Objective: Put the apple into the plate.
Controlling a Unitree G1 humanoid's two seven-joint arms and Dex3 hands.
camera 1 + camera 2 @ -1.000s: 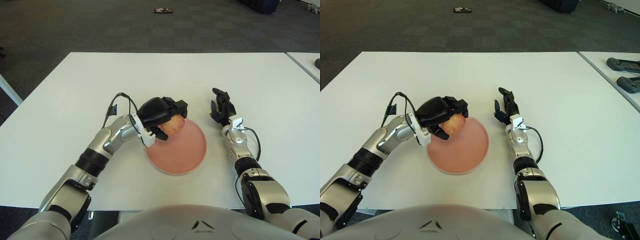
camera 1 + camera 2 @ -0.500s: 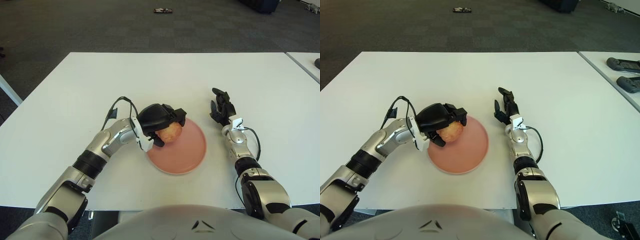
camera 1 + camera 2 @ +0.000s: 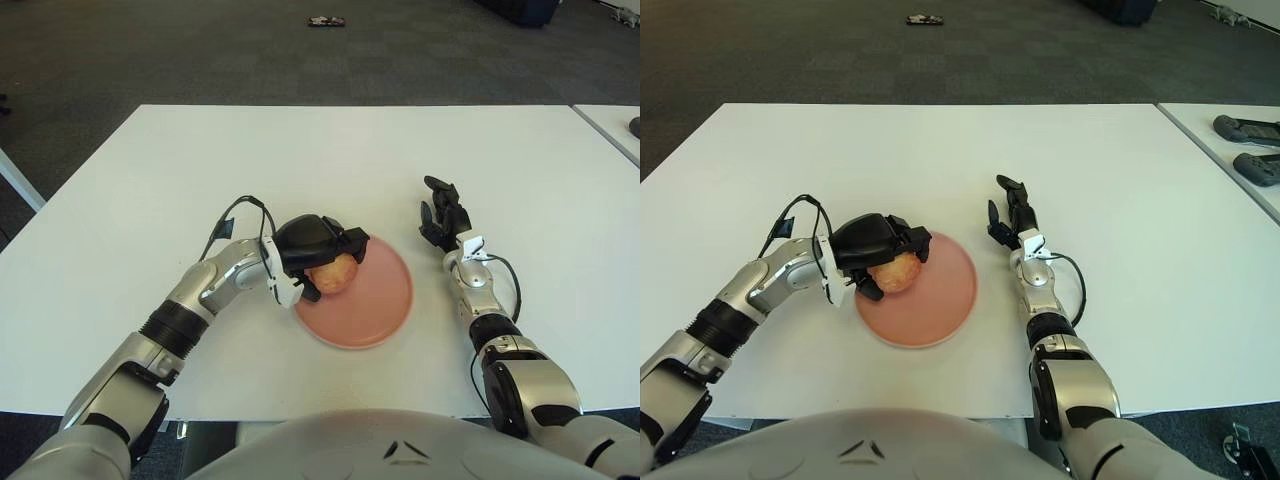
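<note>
A yellow-red apple (image 3: 333,274) sits low over the left part of the pink plate (image 3: 375,305) on the white table. My left hand (image 3: 318,256) is wrapped over the apple from above and from the left, its black fingers (image 3: 352,243) curled around it. Whether the apple touches the plate surface I cannot tell. My right hand (image 3: 442,215) shows to the right of the plate, fingers loosely spread, holding nothing.
The white table (image 3: 150,170) has bare room on all sides of the plate. A second table edge with dark controllers (image 3: 1248,130) is at the far right. A small dark object (image 3: 326,21) lies on the floor beyond.
My left hand has lowered and drawn slightly back toward me with the apple, from above the plate's far left rim down onto its left part. The right hand has not moved.
</note>
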